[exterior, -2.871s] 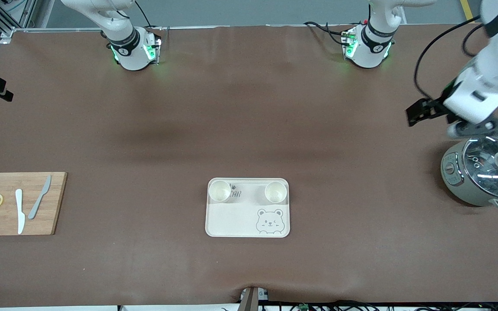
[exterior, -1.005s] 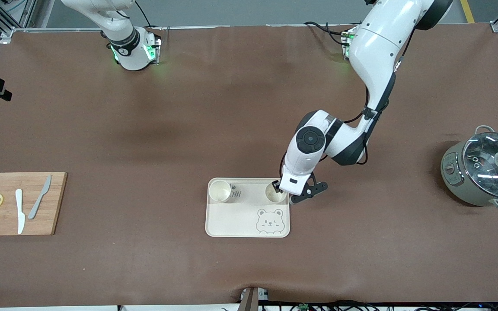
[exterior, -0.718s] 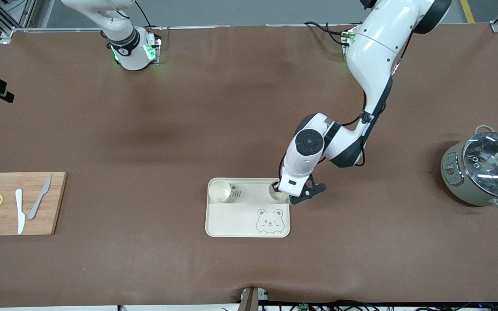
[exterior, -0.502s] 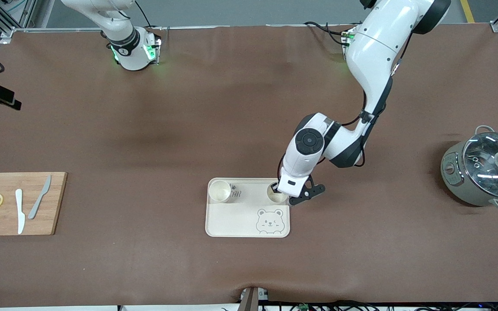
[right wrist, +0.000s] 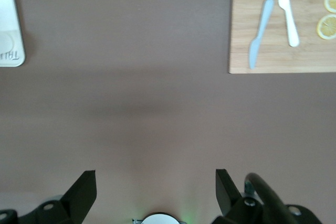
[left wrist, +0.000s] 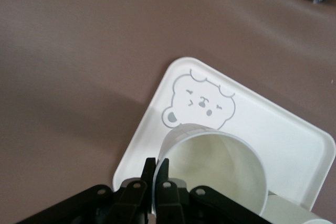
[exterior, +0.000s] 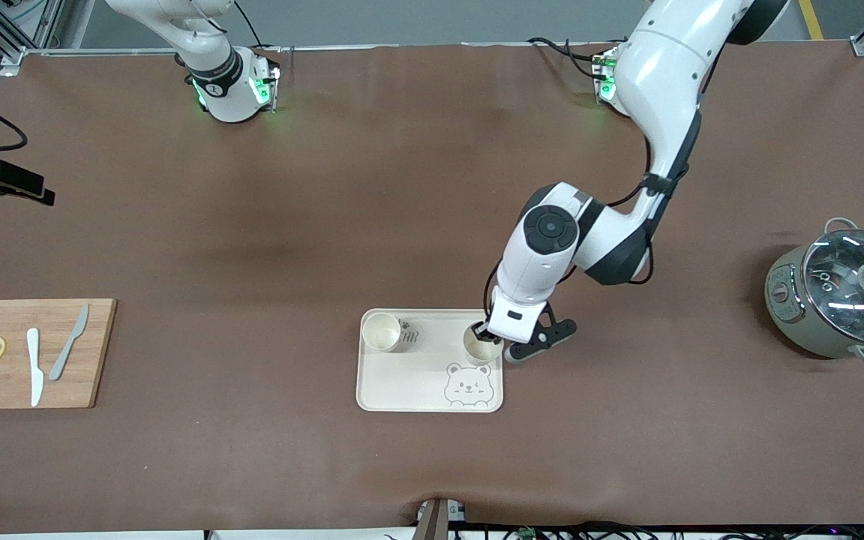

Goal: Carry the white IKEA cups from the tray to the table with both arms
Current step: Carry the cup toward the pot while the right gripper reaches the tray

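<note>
Two white cups are at the bear-printed tray [exterior: 409, 382]. One cup [exterior: 381, 332] stands in the tray's corner toward the right arm's end. My left gripper [exterior: 481, 330] is shut on the rim of the other cup [exterior: 481, 348], one finger inside and one outside, and holds it slightly raised over the tray, next to the bear drawing. The left wrist view shows this grip [left wrist: 156, 170] on the cup [left wrist: 215, 166], with the tray [left wrist: 283, 129] below and the second cup [left wrist: 294, 216] at the edge. My right gripper [exterior: 23, 187] is open and empty over the table's edge at the right arm's end [right wrist: 156, 182].
A wooden cutting board [exterior: 94, 352] with two lemon slices, a white knife and a grey knife lies at the right arm's end [right wrist: 310, 56]. A grey-green pot with a glass lid [exterior: 837, 300] stands at the left arm's end.
My left arm swung from over the pot to the tray, shut on the cup's rim and raised it a little toward the bear drawing. My right gripper sank a little at the table's edge.
</note>
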`<state>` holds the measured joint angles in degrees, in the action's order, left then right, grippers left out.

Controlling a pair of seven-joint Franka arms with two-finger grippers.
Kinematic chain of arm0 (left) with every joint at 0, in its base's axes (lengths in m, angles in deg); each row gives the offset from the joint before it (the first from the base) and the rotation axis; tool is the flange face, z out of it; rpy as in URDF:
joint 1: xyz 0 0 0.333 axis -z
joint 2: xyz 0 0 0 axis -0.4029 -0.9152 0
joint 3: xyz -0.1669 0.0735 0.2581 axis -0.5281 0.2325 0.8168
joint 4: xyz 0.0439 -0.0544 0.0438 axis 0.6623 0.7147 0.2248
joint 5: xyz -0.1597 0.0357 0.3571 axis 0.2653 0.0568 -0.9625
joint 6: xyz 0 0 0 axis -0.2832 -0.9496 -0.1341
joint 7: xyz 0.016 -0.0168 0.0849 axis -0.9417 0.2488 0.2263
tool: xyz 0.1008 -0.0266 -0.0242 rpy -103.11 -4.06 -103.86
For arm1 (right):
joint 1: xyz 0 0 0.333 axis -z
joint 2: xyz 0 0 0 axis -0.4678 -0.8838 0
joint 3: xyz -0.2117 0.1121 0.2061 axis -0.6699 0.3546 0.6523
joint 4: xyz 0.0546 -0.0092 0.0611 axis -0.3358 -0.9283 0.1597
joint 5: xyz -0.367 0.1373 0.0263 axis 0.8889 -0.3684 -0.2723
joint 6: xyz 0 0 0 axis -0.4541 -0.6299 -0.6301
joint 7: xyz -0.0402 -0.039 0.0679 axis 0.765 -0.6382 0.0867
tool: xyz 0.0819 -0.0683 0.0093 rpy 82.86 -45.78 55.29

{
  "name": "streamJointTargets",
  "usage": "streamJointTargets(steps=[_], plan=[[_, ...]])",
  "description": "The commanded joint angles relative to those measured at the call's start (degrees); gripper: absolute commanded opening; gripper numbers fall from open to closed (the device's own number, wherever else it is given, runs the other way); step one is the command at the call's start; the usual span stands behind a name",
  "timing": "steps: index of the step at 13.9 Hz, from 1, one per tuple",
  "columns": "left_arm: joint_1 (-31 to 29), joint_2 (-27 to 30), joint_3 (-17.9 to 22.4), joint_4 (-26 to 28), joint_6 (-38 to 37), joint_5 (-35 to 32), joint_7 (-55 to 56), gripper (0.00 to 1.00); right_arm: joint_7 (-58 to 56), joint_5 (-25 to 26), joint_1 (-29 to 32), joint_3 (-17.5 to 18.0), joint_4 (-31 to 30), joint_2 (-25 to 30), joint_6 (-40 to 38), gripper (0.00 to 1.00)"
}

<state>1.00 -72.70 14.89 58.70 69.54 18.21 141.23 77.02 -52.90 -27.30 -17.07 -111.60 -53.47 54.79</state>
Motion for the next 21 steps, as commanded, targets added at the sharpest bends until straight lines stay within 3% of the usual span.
streamJointTargets(steps=[1, 3, 5, 9, 11, 14, 21], plan=[[-3.6, 6.3, 0.0, 2.4, -6.9, -1.3, 0.2, 0.00, 0.0, -3.2, -3.0, 0.0, 1.0, -5.3, 0.9, 1.00], [-6.4, 9.0, 0.0, 3.9, -11.7, -1.4, -0.4, 0.00, 0.1, -4.5, -4.8, 0.1, 0.6, -10.2, 6.2, 1.00], [-11.4, 12.5, -0.4, 10.1, -11.1, 0.4, 1.2, 0.00, 0.1, -6.4, -6.0, 0.1, 0.6, -14.2, 10.8, 1.00], [-18.2, 15.6, -0.2, 24.3, -0.1, -0.2, 0.6, 0.00, 6.4, -8.8, -10.1, 0.1, 0.6, -20.2, 19.9, 1.00], [-21.9, 15.1, -0.2, 28.6, 5.9, -0.6, 0.1, 0.00, 12.9, -10.1, -12.1, 0.1, 0.6, -24.3, 25.0, 1.00], [-25.2, 15.1, -0.2, 33.1, 12.2, -0.6, 0.2, 0.00, 25.9, -14.9, -16.6, 0.0, 0.7, -29.6, 34.2, 1.00], [-25.9, 15.1, -0.2, 37.3, 12.6, -0.6, 0.2, 0.00, 43.2, -14.7, -26.7, 0.0, 4.6, -36.6, 42.0, 1.00]])
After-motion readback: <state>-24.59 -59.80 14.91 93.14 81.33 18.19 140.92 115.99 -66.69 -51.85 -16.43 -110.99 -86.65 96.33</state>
